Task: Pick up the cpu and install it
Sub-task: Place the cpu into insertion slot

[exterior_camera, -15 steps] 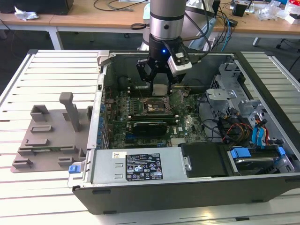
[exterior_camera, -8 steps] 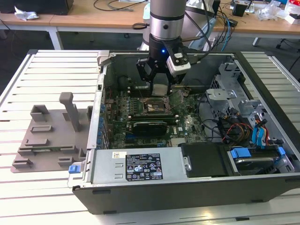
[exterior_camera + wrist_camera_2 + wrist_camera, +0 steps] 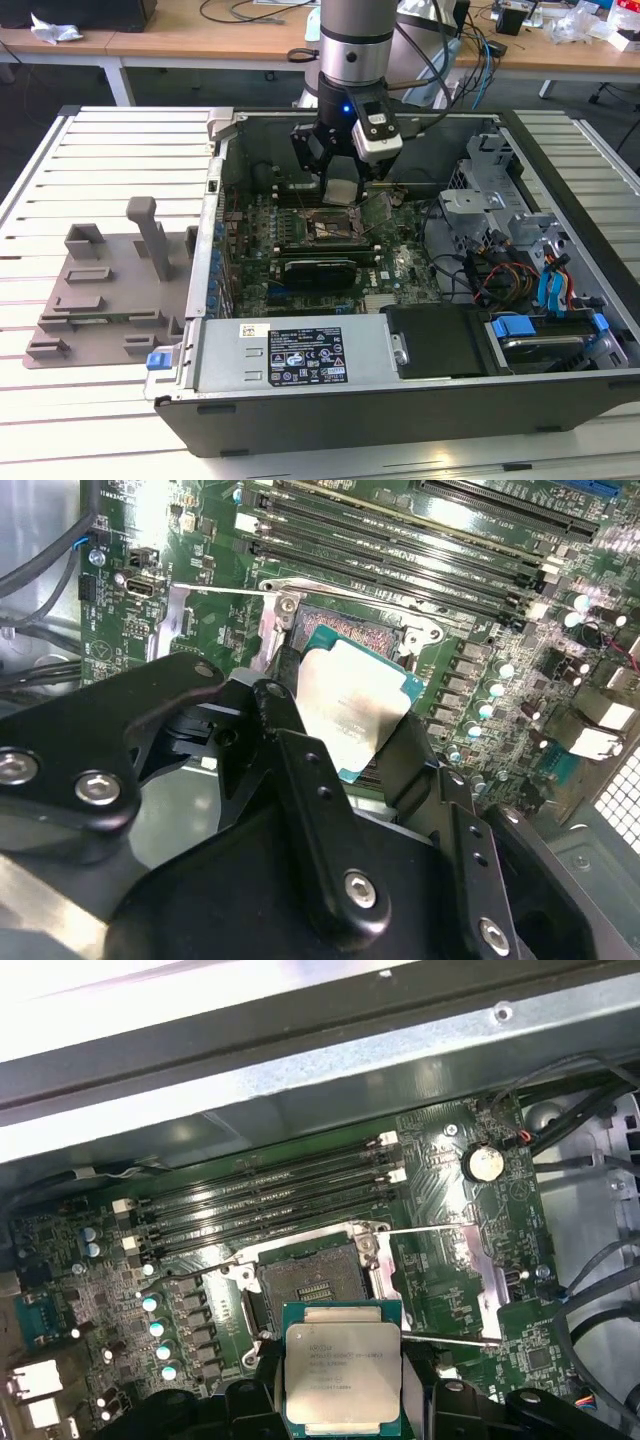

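A: Where is the cpu (image 3: 343,1360) held?

B: It is clamped by its side edges in the gripper (image 3: 343,1392), flat, above the motherboard and just short of the open socket (image 3: 310,1285); it is not yet seated.

A: What is needed here?

B: By judgement, it must be kept level, squared to the frame, and never slid.

A: And clearance?

B: The opened load plate (image 3: 435,1270) and thin lever (image 3: 440,1230) lie just beside, and the memory slots (image 3: 270,1195) beyond. Room is judged tight.

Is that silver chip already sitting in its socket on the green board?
No, in the first wrist view the hand holds the cpu, and the socket lies open and empty.
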Robot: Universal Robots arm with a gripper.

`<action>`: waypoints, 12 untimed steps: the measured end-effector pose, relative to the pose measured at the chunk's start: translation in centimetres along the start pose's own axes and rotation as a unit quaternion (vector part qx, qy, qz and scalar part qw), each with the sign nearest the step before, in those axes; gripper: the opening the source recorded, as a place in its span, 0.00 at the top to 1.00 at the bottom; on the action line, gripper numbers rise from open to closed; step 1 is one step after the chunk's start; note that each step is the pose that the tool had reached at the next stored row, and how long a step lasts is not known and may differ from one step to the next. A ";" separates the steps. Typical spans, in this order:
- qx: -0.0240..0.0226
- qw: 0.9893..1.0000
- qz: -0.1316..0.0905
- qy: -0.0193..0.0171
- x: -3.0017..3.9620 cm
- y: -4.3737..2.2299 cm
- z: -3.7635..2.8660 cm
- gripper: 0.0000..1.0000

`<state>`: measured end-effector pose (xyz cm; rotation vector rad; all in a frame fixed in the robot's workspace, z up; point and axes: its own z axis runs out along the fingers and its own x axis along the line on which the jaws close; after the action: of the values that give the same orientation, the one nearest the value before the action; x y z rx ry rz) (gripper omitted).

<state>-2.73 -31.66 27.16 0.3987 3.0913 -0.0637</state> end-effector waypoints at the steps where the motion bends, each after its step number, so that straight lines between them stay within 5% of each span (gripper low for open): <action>1: 0.000 1.000 0.002 0.000 0.00 0.00 0.00 0.45; 12: 0.002 0.999 0.044 0.002 0.00 0.00 0.02 0.45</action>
<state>-2.73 -31.66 27.14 0.5337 3.0726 -0.0668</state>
